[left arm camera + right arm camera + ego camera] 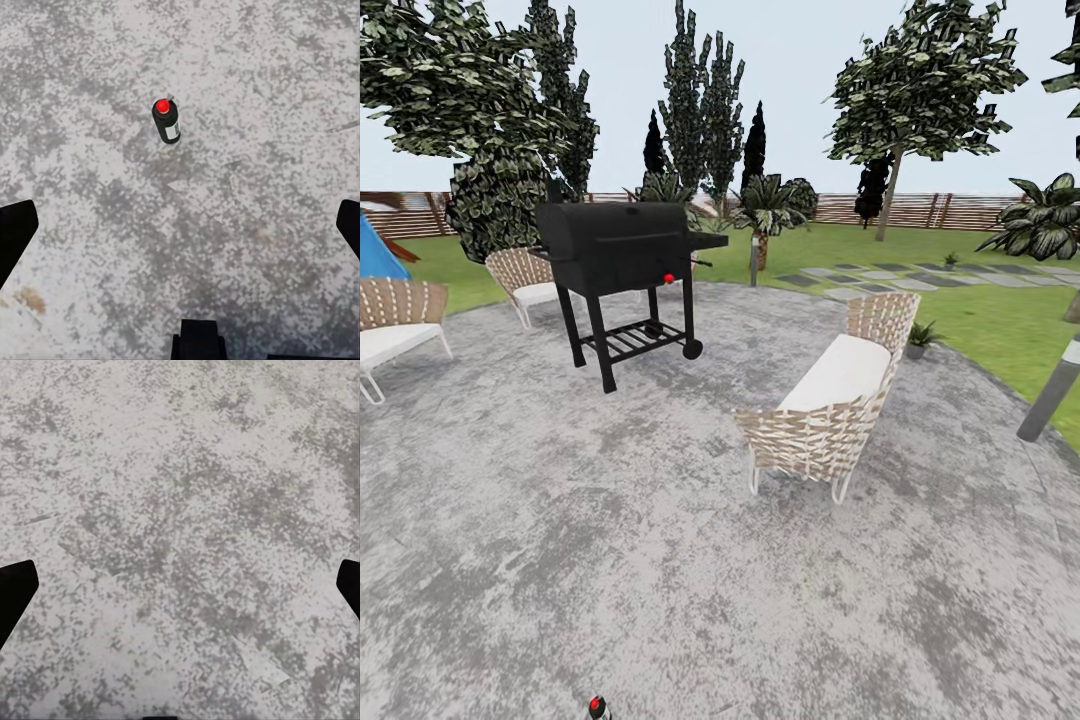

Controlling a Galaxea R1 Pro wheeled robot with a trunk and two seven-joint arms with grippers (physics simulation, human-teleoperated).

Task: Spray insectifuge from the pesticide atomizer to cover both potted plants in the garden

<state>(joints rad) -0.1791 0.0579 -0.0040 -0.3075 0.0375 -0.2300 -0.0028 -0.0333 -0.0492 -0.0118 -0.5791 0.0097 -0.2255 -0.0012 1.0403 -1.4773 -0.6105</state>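
The pesticide atomizer (pixel 597 708), a dark bottle with a red top and pale label, stands upright on the grey patio at the bottom edge of the head view. In the left wrist view the atomizer (pixel 166 122) stands on the paving well ahead of my left gripper (pixel 180 225), which is open with its black fingers (pixel 15 236) far apart. My right gripper (pixel 180 589) is open over bare paving. One small potted plant (pixel 920 336) sits at the patio edge behind the wicker chair. Another small plant (pixel 950 261) shows far off by the stepping stones.
A black grill (pixel 625 245) stands mid-patio. Wicker chairs stand at the right (pixel 830 400), far left (pixel 395 325) and behind the grill (pixel 525 275). A grey bollard (pixel 1050 390) leans at the right edge. Lawn, stepping stones (pixel 880 275), trees and fence (pixel 920 210) lie beyond.
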